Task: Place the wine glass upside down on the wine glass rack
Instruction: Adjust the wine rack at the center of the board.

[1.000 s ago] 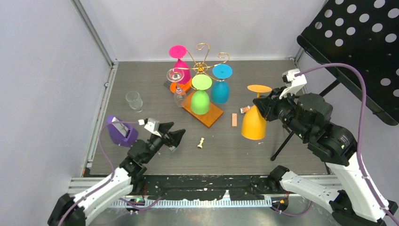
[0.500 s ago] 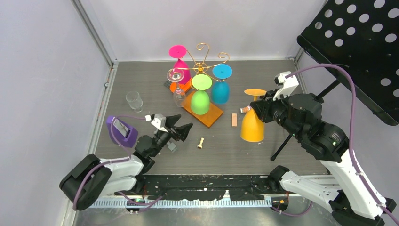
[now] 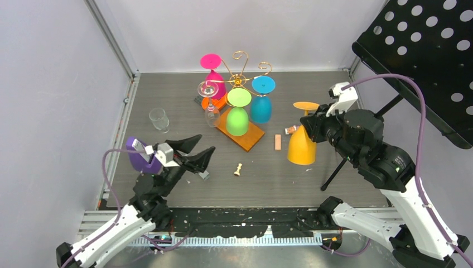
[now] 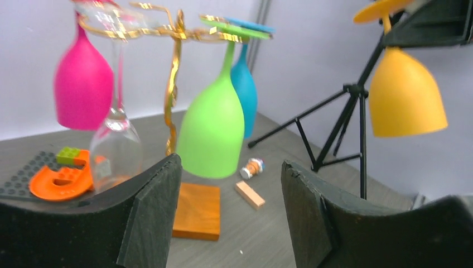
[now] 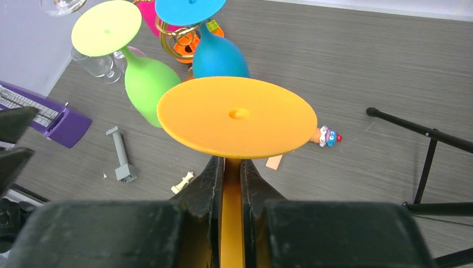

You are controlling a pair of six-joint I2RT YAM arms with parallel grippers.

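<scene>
While fast between right fingers (image 5: 207,187), one orange wine glass (image 5: 237,117); four others (image 3: 237,120) on rack (image 4: 174,84); left fingers (image 4: 150,212) apart.

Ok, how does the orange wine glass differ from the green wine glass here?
The orange wine glass is clamped by its stem in the right gripper, apart from the wine glass rack; the green wine glass hangs from that rack by its foot. The orange one is orange, the green one lime green. Both are upside down, foot on top.
</scene>
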